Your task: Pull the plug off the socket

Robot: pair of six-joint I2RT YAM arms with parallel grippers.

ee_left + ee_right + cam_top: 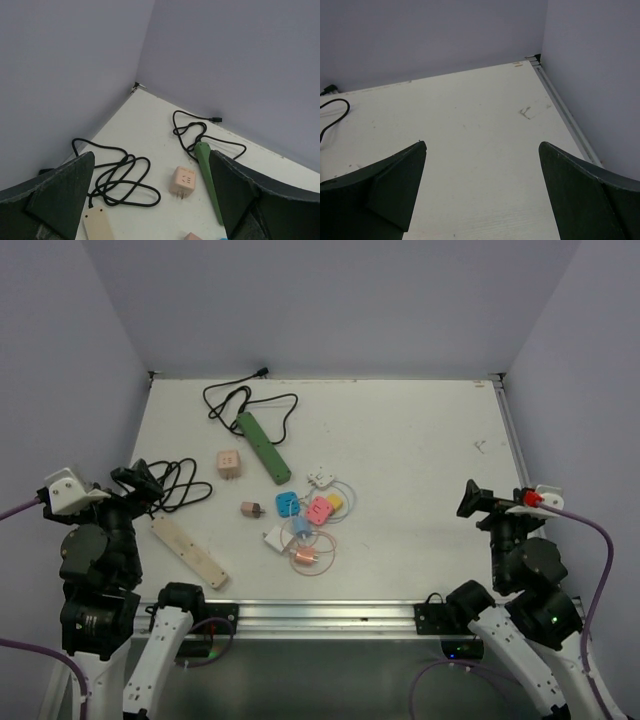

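A green power strip [264, 447] with a black cord lies at the back left of the table; it also shows in the left wrist view [209, 179]. A beige power strip [189, 551] lies near the left front, and its end shows in the left wrist view [98, 225]. A pink cube adapter [229, 464] rests loose between them, prongs showing [183, 181]. Small coloured plugs and adapters [305, 515] cluster mid-table; I cannot tell which are mated. My left gripper [140, 483] is open and empty over the beige strip's coiled cable [120, 180]. My right gripper [475, 500] is open and empty at the right.
A small brown plug [251, 509] lies left of the cluster. A metal rail [510, 440] runs along the table's right edge. Grey walls close in the back and both sides. The green strip's cable end [332, 107] shows at the far left of the right wrist view.
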